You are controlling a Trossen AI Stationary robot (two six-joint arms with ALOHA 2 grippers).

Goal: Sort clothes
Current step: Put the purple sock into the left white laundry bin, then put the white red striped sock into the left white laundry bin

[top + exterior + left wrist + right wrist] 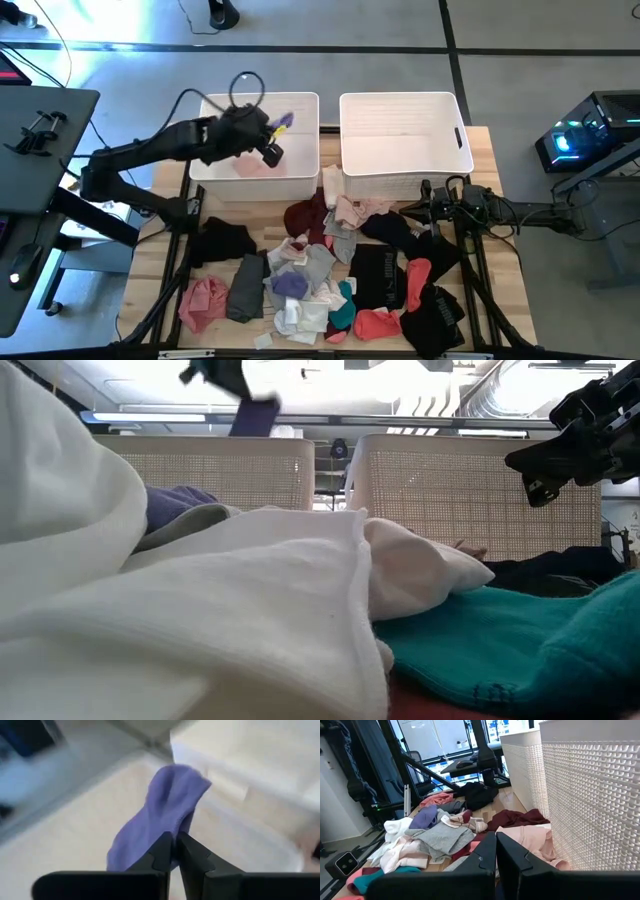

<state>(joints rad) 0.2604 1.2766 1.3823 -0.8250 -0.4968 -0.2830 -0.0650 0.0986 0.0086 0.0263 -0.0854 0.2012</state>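
My left gripper (274, 128) is raised over the left white basket (300, 182) and is shut on a small lavender garment (165, 810), which also shows in the high view (284, 121) and the low view (256, 415). A pink garment (248, 168) lies inside that basket. The other clothes (330, 270) lie heaped on the wooden table in front of both baskets. My right gripper (495, 851) is shut on nothing, level, beside the near wall of the right basket (405, 175). My left gripper pinches the lavender garment between its two fingers (159, 851) at one end of the cloth (169, 836). The fingers slant downward from the table's left. The garment is lifted clear over the left basket, and its free end (186, 777) reaches out past the fingertips, slack.
The heap holds black (385, 275), grey (245, 290), white (300, 315), teal (345, 305), coral (378, 322), pink (203, 300) and maroon (305, 218) pieces. A white cloth (200, 600) and a teal one (520, 640) fill the low view's foreground.
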